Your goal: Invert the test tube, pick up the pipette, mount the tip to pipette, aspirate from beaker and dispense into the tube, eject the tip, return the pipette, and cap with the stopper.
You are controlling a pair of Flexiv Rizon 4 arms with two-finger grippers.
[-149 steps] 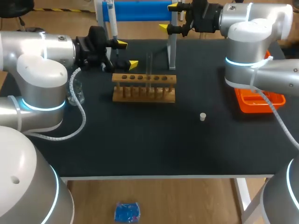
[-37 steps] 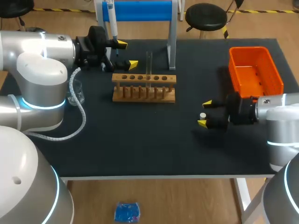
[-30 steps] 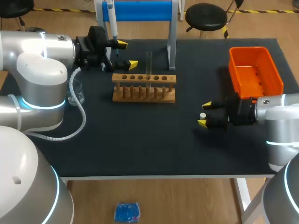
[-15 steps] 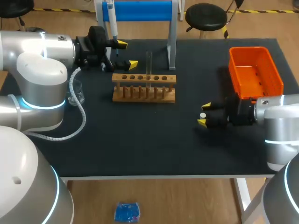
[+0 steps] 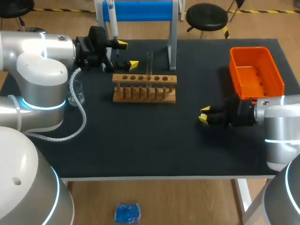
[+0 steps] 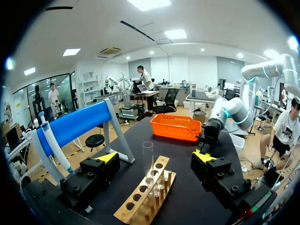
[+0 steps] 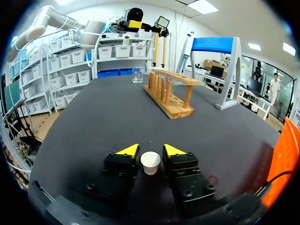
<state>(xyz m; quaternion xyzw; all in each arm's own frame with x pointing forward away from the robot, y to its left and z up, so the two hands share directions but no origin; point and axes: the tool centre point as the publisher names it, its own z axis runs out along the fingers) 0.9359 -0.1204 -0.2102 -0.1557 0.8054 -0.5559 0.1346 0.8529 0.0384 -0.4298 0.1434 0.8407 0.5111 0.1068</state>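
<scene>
We are grasping the stopper (image 7: 150, 162) in our right gripper (image 7: 151, 150), right of the rack (image 5: 144, 89); our left gripper (image 6: 154, 157) is hovering released, far left.

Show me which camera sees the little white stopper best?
The right wrist view: the stopper sits big and close between the fingers of the right gripper. In the head view the yellow tips nearly hide it. In the left wrist view it is too far off to see.

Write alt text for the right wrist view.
The right tool grips a small white stopper between its yellow-tipped fingers on the black table. Ahead stands a wooden tube rack, with a glass beaker beyond it.
</scene>
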